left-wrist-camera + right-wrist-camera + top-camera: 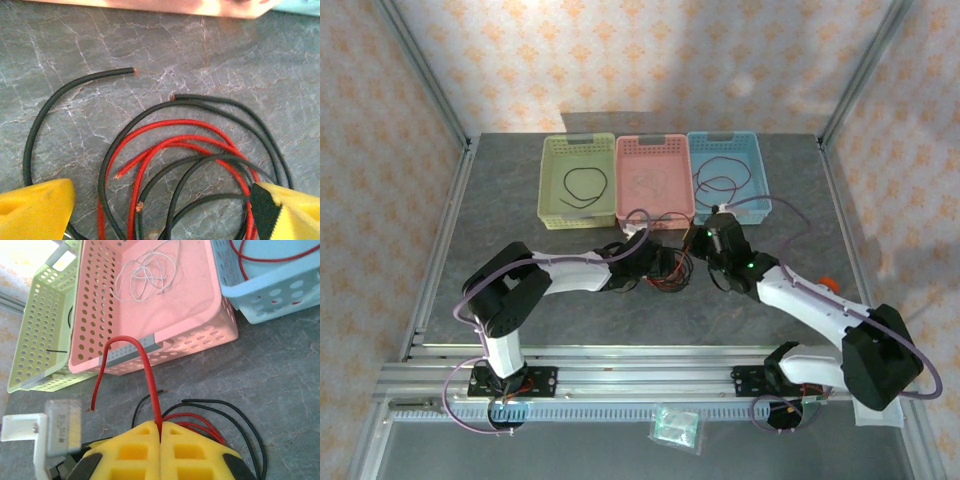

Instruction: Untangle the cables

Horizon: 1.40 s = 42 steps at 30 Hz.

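Note:
A tangle of red and black cables (670, 275) lies on the grey table in front of the pink basket. In the left wrist view, the red loops (170, 142) and black loops (210, 165) overlap, with several bare copper ends showing. My left gripper (165, 215) is open low over them, one yellow finger (35, 210) on each side of the tangle. My right gripper (160, 432) is shut on one red cable (145, 375), which rises from between the yellow pads and arcs over to a free end on the left.
Three baskets stand in a row at the back. The green one (548, 180) holds a black cable (585, 187), the pink one (190, 347) a pale cable (145, 275), the blue one (280, 295) a red cable (260, 257). A small plastic bag (677, 428) lies on the front rail.

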Motion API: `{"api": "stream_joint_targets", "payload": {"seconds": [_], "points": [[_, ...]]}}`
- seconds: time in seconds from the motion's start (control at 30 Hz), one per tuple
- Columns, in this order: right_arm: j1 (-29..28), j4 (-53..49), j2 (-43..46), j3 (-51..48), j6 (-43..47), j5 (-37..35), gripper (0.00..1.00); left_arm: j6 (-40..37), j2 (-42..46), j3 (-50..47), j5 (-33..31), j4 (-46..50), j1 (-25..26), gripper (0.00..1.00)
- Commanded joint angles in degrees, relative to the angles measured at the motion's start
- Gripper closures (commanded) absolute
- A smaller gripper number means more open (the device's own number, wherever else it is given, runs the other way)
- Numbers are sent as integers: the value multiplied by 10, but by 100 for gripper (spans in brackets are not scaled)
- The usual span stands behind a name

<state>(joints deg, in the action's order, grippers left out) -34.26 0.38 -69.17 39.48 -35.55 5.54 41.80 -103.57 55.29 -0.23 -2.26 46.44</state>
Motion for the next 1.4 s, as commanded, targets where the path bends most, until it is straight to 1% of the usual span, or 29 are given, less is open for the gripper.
{"api": "stream_joint_targets", "payload": {"seconds": [0.0, 0.23, 0.3, 0.63, 0.87, 1.07, 1.37], "points": [[-3, -7, 12, 32, 29, -26, 100, -22, -12, 16, -40, 48, 12, 7], [-3, -30, 13, 69, 52, -41, 100, -26, -5, 5, -70, 73, 19, 7], [-3, -33, 33, 76, 55, -42, 100, -25, 1, -3, -75, 74, 18, 7], [-3, -56, 79, 109, 89, -70, 100, -21, 22, -36, -88, 77, 18, 7], [-3, -94, 93, 139, 127, -115, 100, -22, 32, -50, -94, 79, 18, 7], [-3, -104, 113, 172, 178, -142, 100, -22, 35, -57, -97, 82, 18, 7], [-3, -128, 140, 217, 229, -191, 100, -24, 37, -61, -99, 85, 18, 7]]}}
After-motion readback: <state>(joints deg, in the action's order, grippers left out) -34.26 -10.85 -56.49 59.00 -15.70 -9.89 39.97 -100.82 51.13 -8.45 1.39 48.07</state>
